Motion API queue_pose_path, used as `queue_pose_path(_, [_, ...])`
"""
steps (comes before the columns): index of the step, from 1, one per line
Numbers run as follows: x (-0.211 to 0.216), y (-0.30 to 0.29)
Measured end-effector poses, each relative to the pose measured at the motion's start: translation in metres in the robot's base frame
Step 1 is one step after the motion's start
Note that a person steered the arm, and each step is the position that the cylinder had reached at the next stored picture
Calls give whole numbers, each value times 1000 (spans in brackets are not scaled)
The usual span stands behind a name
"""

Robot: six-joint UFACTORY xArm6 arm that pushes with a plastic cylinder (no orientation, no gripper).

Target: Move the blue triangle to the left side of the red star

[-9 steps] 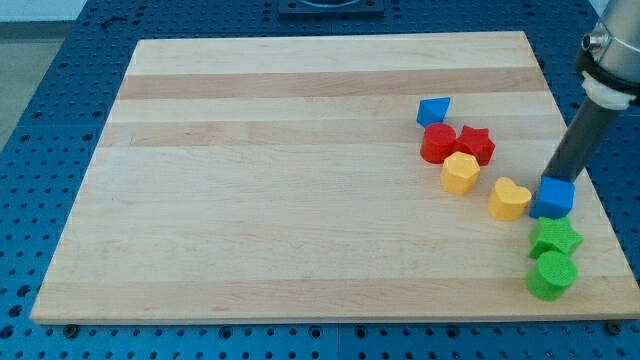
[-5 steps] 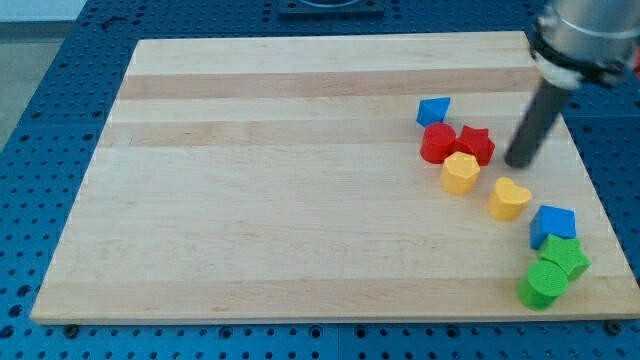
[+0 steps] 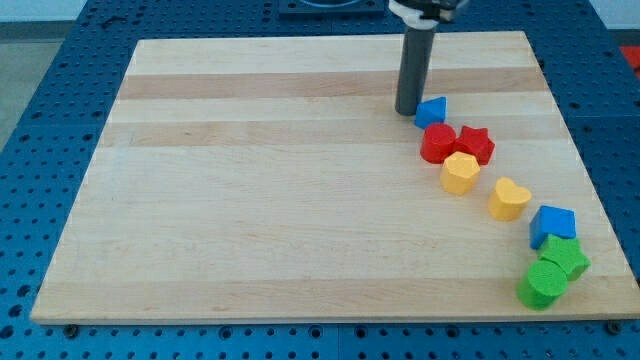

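The blue triangle (image 3: 433, 110) lies on the wooden board (image 3: 250, 180) at the upper right. My tip (image 3: 406, 110) stands just to its left, touching or nearly touching it. The red star (image 3: 476, 145) lies below and right of the triangle. A red round block (image 3: 437, 143) sits against the star's left side, directly under the triangle.
A yellow hexagon-like block (image 3: 460, 173) sits below the red pair. A yellow heart (image 3: 508, 199) lies further right. A blue cube (image 3: 553, 223), a green star (image 3: 565, 256) and a green round block (image 3: 541, 282) cluster near the board's lower right corner.
My tip has swept from the right edge by the blue cube up and left to the blue triangle's left side. The blue cube and green blocks shifted slightly early on.
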State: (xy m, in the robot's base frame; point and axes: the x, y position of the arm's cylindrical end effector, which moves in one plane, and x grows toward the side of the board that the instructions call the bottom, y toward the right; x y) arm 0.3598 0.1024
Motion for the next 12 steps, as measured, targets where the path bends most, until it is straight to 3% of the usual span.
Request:
queue_pose_path(2, [18,-16])
queue_pose_path(3, [-12,-18])
queue_pose_path(4, [-16,-18])
queue_pose_path(6, [-20,22])
queue_pose_path(8, [-17,24])
queue_pose_path(12, [142,24])
